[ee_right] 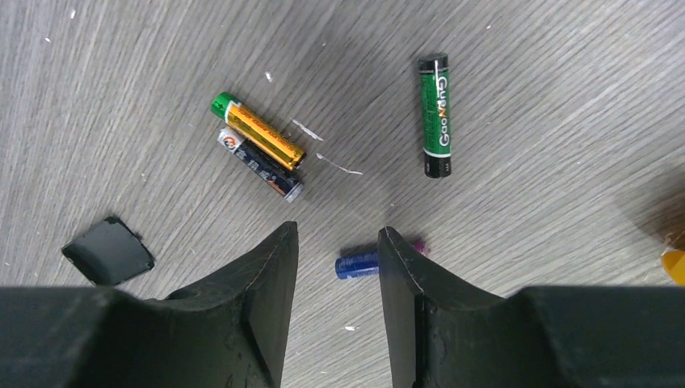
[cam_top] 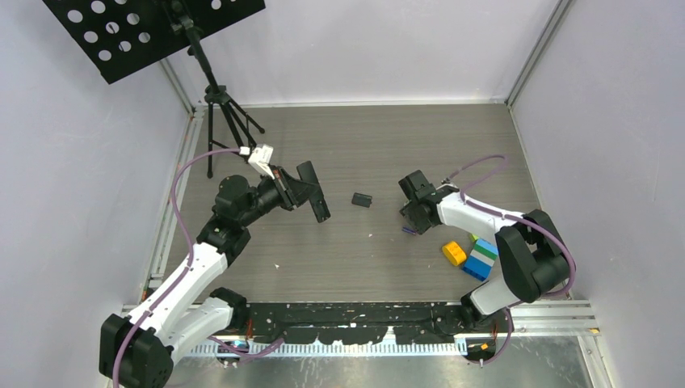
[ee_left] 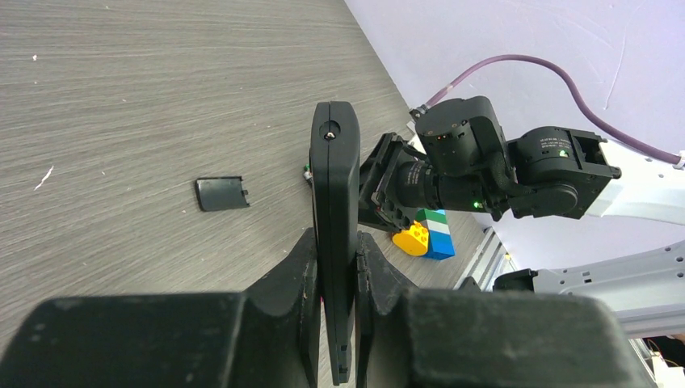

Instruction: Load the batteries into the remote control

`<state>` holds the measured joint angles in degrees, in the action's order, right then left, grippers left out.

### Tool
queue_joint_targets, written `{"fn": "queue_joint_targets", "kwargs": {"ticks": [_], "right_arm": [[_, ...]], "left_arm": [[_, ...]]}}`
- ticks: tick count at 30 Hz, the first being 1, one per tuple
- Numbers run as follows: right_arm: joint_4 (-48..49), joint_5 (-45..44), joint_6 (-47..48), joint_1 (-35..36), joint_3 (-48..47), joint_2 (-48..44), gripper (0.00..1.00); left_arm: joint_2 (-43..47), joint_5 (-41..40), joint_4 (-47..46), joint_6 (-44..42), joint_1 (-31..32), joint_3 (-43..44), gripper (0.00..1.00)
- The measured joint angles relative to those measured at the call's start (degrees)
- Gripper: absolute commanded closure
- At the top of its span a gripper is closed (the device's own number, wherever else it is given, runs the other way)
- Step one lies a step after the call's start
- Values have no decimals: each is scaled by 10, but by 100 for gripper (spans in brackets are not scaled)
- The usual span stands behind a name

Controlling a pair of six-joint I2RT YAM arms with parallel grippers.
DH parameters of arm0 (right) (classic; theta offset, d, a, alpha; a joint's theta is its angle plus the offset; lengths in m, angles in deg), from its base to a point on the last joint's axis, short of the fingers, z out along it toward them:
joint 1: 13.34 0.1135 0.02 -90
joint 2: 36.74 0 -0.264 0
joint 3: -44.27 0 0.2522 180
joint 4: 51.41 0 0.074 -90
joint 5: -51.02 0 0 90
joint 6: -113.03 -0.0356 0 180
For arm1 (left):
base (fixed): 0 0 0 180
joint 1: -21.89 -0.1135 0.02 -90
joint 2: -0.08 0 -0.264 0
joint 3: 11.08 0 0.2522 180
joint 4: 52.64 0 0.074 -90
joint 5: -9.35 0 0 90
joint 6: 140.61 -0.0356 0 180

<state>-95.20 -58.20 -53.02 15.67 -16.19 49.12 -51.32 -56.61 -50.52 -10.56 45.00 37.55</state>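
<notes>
My left gripper (cam_top: pixel 300 194) is shut on the black remote control (ee_left: pixel 334 202), holding it edge-on above the table (cam_top: pixel 347 137); the remote also shows in the top view (cam_top: pixel 313 191). Its loose battery cover (cam_top: pixel 361 200) lies on the table, also in the left wrist view (ee_left: pixel 220 193) and the right wrist view (ee_right: pixel 107 250). My right gripper (ee_right: pixel 338 242) is open and low over the batteries: a gold one (ee_right: pixel 258 132) and a black-and-white one (ee_right: pixel 260 164) side by side, a dark green one (ee_right: pixel 434 115), and a blue-purple one (ee_right: pixel 358 263) partly behind my right finger.
A yellow toy block (cam_top: pixel 454 253) and a green-white-blue block stack (cam_top: pixel 482 259) lie near the right arm. A black music stand (cam_top: pixel 153 28) on a tripod (cam_top: pixel 224 113) stands at the back left. White walls close in the table.
</notes>
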Motion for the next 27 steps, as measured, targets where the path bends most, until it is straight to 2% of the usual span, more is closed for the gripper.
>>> {"fn": "queue_joint_targets", "kwargs": {"ticks": [7, 12, 20, 27], "right_arm": [[-9, 2, -6, 0, 0, 1, 53], [-7, 5, 26, 0, 0, 1, 43], [-27, 14, 100, 0, 0, -29, 37], [-50, 19, 117, 0, 2, -53, 38]], "left_arm": [[0, 0, 1, 0, 0, 0, 100], [0, 0, 4, 0, 0, 0, 100], [4, 0, 14, 0, 0, 0, 100], [4, 0, 18, 0, 0, 0, 100]]}}
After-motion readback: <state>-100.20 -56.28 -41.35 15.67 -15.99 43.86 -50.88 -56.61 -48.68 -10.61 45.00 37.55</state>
